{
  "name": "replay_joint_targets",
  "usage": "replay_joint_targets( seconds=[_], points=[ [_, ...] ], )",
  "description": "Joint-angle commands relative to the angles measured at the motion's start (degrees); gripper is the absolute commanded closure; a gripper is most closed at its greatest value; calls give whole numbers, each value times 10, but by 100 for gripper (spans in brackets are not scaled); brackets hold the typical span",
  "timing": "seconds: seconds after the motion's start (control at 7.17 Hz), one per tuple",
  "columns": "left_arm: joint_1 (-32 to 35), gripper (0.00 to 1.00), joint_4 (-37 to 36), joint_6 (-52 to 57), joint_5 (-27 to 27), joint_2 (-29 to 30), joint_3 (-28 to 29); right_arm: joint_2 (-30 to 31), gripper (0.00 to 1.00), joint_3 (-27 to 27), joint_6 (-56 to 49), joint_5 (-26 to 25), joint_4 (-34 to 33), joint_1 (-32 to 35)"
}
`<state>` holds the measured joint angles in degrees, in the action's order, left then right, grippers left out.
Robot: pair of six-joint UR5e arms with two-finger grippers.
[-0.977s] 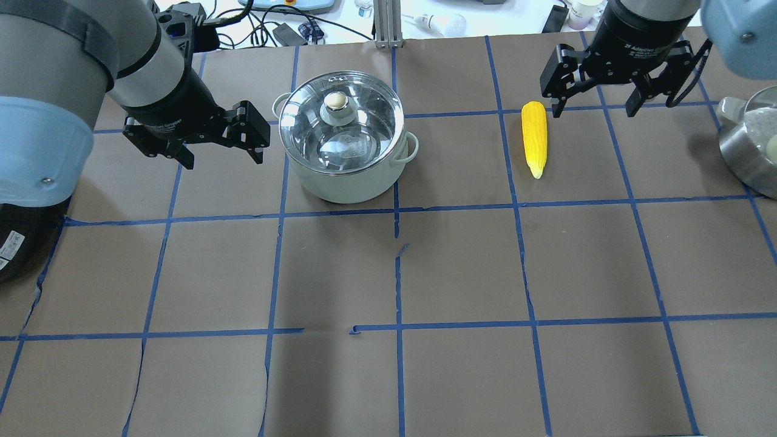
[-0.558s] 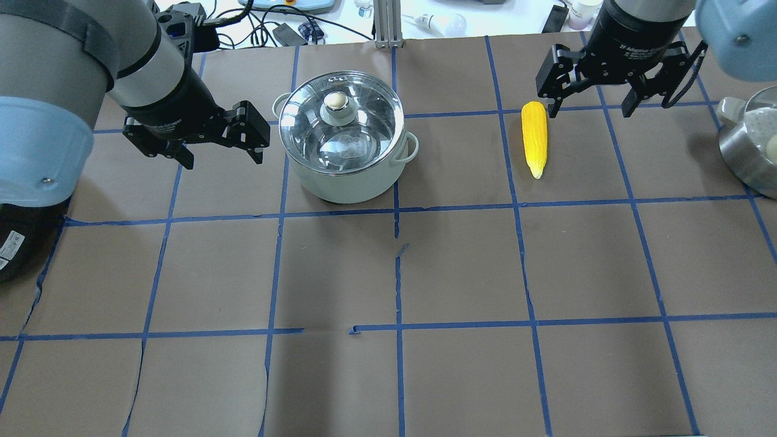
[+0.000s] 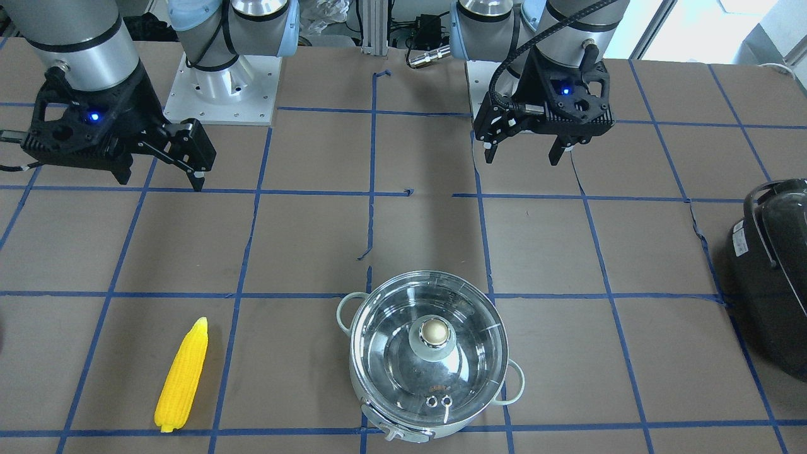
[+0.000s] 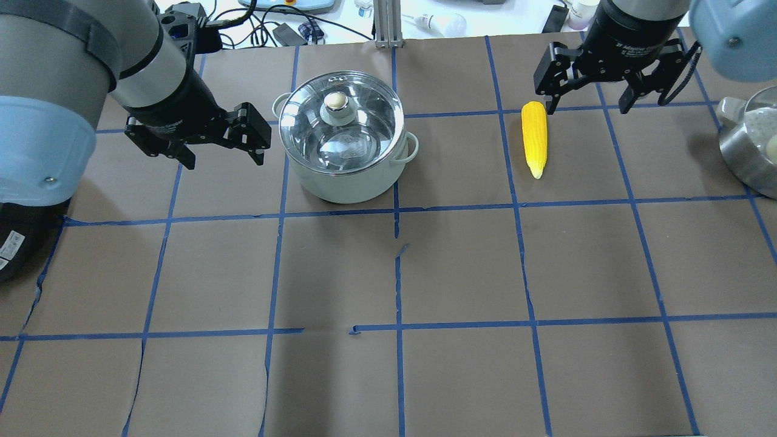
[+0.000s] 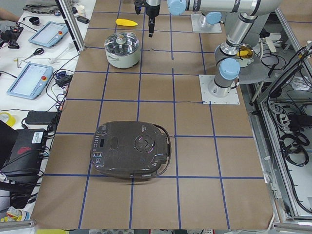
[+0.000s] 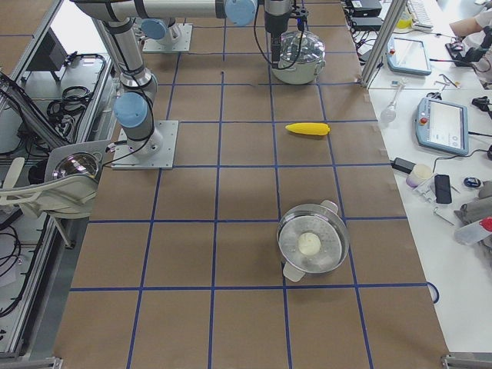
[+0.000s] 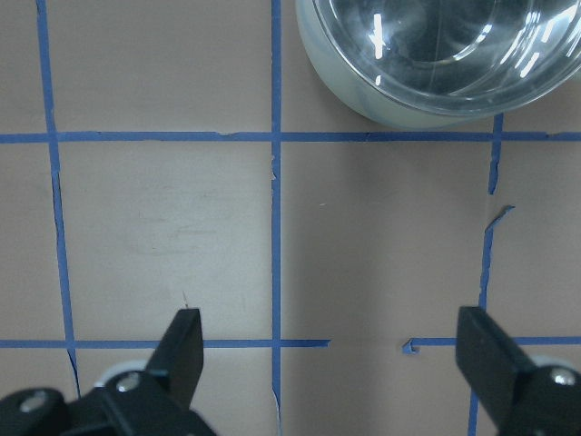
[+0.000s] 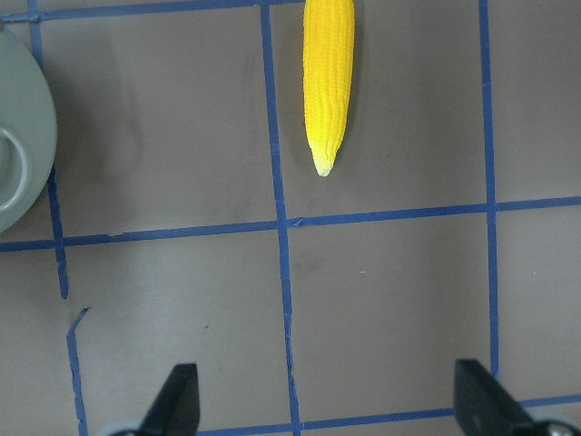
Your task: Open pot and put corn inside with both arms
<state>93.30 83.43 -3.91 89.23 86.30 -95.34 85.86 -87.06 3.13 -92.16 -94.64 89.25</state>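
Note:
The pot stands at the far middle of the table with its glass lid and beige knob on; it also shows in the front view. The yellow corn lies flat to its right, also seen in the front view and the right wrist view. My left gripper is open and empty, hovering just left of the pot. My right gripper is open and empty, hovering just right of the corn's thick end.
A large black appliance sits at the table's left end. A steel pan holding a white ball sits at the right edge. Blue tape lines grid the brown table. Cables and devices lie beyond the far edge.
My right gripper has drifted slightly left and toward the far edge, still open. My left gripper has barely moved. Pot and corn have not moved.

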Motion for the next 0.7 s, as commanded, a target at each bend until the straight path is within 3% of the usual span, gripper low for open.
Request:
replay_joint_targets(
  seconds=[0.0,0.28,0.56],
  points=[
    [-1,0,6,8,1,-1,3,-66,0,-16,27,-2,-71,-1],
    [-2,0,2,2,3,52,38,-117,0,-19,25,-8,-133,-6],
    [1,0,-1,-6,2,149,122,-189,0,-21,21,-1,-233,-23]
  ],
)
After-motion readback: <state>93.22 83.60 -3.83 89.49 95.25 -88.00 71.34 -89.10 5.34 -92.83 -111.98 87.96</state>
